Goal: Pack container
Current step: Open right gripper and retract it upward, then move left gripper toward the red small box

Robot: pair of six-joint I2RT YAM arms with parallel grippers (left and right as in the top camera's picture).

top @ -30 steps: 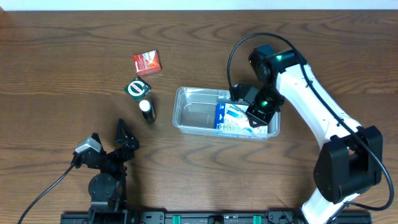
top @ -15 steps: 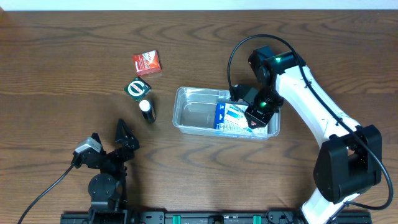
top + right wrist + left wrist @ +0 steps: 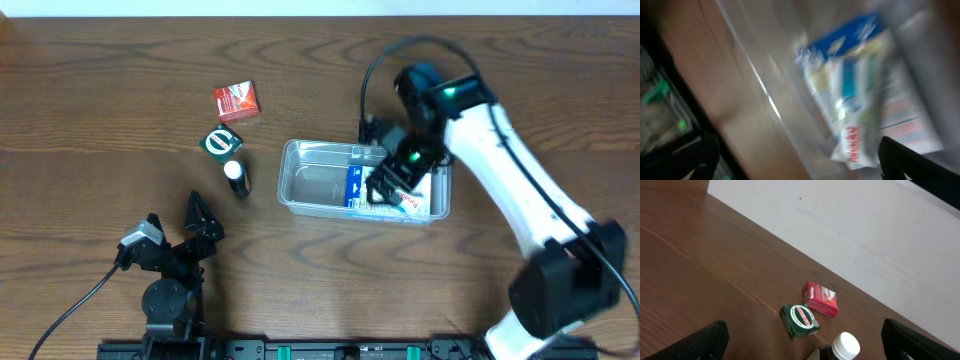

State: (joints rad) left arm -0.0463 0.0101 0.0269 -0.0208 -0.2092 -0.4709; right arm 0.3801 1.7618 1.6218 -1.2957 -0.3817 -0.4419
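Note:
The clear plastic container (image 3: 312,180) lies mid-table, and blue-and-white packets (image 3: 372,188) rest in its right half. My right gripper (image 3: 388,180) hovers open just above those packets. The right wrist view is blurred; it shows a packet (image 3: 855,85) lying free inside the container wall (image 3: 765,100), and the right gripper (image 3: 800,165) has nothing between its wide-set fingers. My left gripper (image 3: 178,222) sits open near the front left, apart from everything. In its wrist view the left gripper (image 3: 805,350) frames the bottle's white cap (image 3: 846,345).
Left of the container lie a red box (image 3: 236,101), a green box (image 3: 222,142) and a dark bottle with a white cap (image 3: 237,177). The left wrist view shows the red box (image 3: 821,299) and green box (image 3: 800,321) before a white wall.
My right gripper has gone from nearly shut to wide open and let go of the packet in the container. It has shifted left over the container. The left arm has not moved.

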